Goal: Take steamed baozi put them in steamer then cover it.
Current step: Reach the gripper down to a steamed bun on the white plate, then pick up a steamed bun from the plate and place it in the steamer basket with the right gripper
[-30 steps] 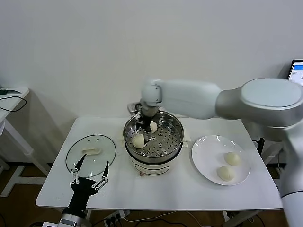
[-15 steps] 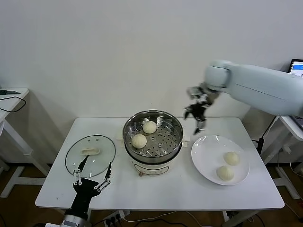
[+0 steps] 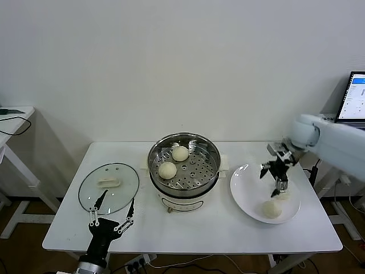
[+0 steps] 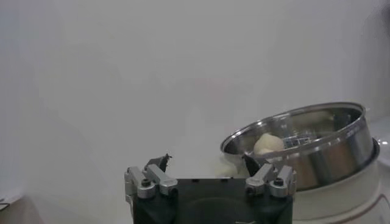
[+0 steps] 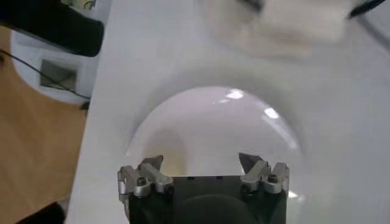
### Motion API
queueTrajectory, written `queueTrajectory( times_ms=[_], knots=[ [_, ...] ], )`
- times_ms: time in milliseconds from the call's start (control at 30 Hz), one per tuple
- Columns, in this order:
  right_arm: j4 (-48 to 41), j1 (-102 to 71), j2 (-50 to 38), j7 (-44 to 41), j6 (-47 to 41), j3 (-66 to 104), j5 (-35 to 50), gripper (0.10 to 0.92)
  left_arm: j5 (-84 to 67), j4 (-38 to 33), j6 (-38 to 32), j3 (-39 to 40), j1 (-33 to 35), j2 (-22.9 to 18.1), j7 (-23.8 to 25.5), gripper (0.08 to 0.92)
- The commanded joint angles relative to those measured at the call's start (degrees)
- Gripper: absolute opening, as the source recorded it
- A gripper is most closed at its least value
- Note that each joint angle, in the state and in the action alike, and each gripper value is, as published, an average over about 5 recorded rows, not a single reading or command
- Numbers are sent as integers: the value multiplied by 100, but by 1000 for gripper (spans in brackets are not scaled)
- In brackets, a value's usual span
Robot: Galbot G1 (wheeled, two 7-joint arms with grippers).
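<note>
Right gripper (image 3: 277, 178), jaws apart and empty, poised above a baozi (image 3: 283, 193) on the plate (image 3: 244, 191) for pickup; left gripper (image 3: 110, 212), jaws apart, idles near the glass lid (image 3: 109, 184).

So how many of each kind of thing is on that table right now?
Baozi: 4, two in the steamer at and, two on the plate at and
Steamer: 1
Plate: 1
Glass lid: 1
Total: 7

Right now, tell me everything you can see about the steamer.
The steamer is a round, shiny steel pot on a white base, standing upright mid-table between the glass lid and the plate. It is uncovered. Its perforated tray holds two baozi on the side nearer the lid, close together. No gripper touches it.
</note>
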Motion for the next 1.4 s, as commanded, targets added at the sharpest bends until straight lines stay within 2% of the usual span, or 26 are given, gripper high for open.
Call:
queueTrajectory(
  times_ms=[33, 700, 1000, 1233, 1400],
  knots=[
    [-19, -773, -279, 84, 61, 251, -323, 823, -2, 12, 1, -40, 5, 6, -4, 823],
    [-361, -1266, -42, 482, -57, 542, -586, 818, -18, 69, 4, -79, -37, 7, -13, 823],
    [-358, -1216, 2, 527, -69, 560, -575, 686, -19, 67, 4, -76, -43, -7, -16, 823],
    [-95, -438, -26, 282, 139, 439, -584, 655, -20, 41, 7, -82, -37, 7, -20, 823],
    [319, 1049, 300, -8, 1014, 162, -626, 660, -22, 28, 15, -53, -57, 30, -21, 823]
  ],
)
